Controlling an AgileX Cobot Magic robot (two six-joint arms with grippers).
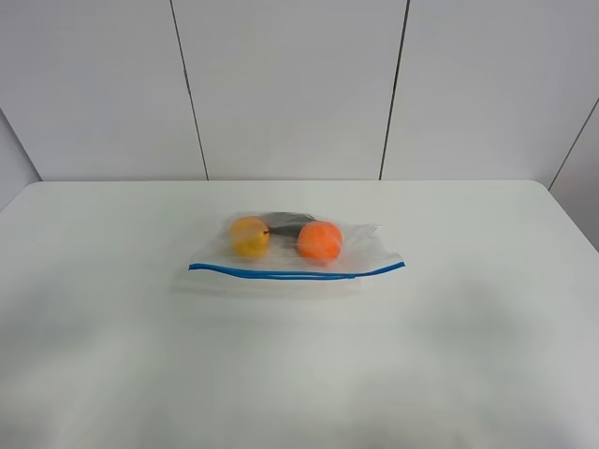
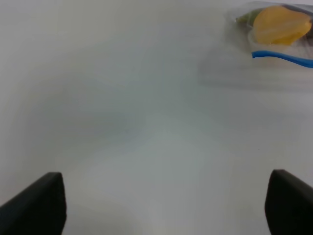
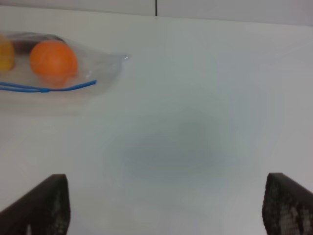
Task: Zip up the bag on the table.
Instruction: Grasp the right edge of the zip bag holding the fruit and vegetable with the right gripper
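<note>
The clear plastic bag (image 1: 360, 243) lies near the middle of the white table (image 1: 112, 327). Its blue zipper strip (image 1: 295, 273) runs along the edge nearest me. A yellow fruit (image 1: 249, 236) and an orange fruit (image 1: 320, 240) show through it, with something dark behind them. Neither gripper shows in the exterior high view. The left gripper (image 2: 166, 205) is open over bare table, the bag's end (image 2: 234, 19) far ahead of it. The right gripper (image 3: 166, 205) is open over bare table, the bag's other end (image 3: 105, 63) ahead of it.
A pale panelled wall (image 1: 290, 84) with dark seams stands behind the table's far edge. The table's rounded corners show at the back left and back right.
</note>
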